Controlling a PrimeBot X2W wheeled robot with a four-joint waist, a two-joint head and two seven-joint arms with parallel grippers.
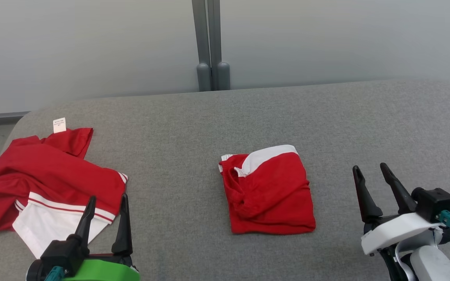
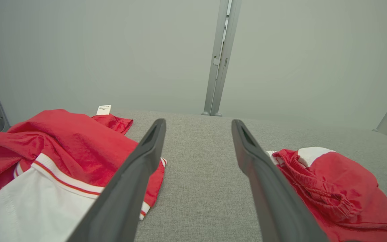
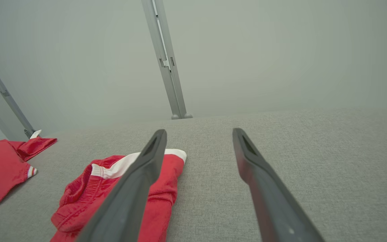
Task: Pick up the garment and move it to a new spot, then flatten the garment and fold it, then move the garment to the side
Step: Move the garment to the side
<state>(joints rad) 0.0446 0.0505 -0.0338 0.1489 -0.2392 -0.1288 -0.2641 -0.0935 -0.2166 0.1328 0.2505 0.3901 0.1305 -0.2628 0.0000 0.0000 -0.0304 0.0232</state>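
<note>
Two red garments lie on the grey fabric-covered table (image 1: 178, 128), well apart from each other. At the far left sits the crumpled red garment with a white panel and red-and-white striped trim (image 1: 53, 175). It is spread loosely, with a small white label (image 1: 59, 125) sticking up at its far end, near the table's rounded back-left corner. Its left side runs to the border of the head view, so whether it reaches the table's edge there cannot be told. The left gripper (image 1: 108, 198), two long dark fingers on a green-topped wrist, hovers over the near right part of this garment. Its jaws are spread wide and hold nothing.

To the right of it a broad strip of bare grey cloth separates the two garments. The folded red garment with a white band along its far edge (image 1: 272, 195) lies near the middle of the table as a roughly square packet. Its elastic waistband is bunched at the left side, and its near and right edges are fairly straight. Bare table surrounds it on every side.

Beyond it, at the table's back edge, a pair of grey metal posts (image 1: 211, 47) stands against the pale, plain wall (image 1: 72, 47).

Further right, a wide stretch of uncovered table runs out to the right border. The right gripper (image 1: 369, 168), dark fingers on a white wrist, hangs above this stretch, clear of the folded garment. Its jaws are parted and empty.
</note>
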